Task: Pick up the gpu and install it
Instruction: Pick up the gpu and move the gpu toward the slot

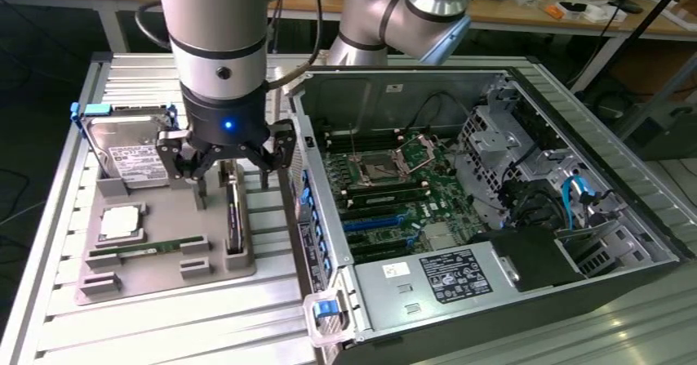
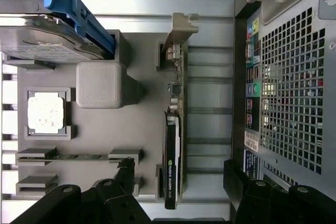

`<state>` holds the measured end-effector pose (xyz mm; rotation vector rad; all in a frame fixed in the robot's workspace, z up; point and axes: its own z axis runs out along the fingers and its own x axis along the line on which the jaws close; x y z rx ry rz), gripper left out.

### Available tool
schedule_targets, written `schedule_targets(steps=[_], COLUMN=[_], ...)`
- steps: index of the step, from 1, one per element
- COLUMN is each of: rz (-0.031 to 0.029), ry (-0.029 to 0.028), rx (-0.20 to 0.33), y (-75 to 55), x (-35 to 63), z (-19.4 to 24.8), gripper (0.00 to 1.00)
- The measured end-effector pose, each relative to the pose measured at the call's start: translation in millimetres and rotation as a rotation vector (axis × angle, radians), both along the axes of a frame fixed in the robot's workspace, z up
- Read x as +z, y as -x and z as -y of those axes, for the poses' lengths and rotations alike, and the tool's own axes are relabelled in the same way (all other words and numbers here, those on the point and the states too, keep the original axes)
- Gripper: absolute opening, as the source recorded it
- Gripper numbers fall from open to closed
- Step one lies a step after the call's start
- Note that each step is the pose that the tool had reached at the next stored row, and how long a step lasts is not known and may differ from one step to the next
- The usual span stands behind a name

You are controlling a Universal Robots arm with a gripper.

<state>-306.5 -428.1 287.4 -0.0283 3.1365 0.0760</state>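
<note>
Hovering upright, end effector (image 1: pixel 230 169) spread above gpu (image 1: pixel 232 215)

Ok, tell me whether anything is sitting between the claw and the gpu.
Nothing visible does. The open claw hangs right above the gpu, which stands on edge in the grey holder. The grey block stands beside the card, not over it.

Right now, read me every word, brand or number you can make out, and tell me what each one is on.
"NVIDIA QUADRO": on the gpu, along its edge; the model number after it is too small to read.
The hard drive label: too small to read.
The power supply label: too small to read.
The stickers on the case: blurred.
</note>
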Motion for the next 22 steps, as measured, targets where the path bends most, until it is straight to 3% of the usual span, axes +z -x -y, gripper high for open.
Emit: schedule_targets(steps=[22], rz=[0.0001], ry=[-0.0003], rx=[0.000], y=[0.0], x=[-48.7], z=[2.4], gripper=[0.78])
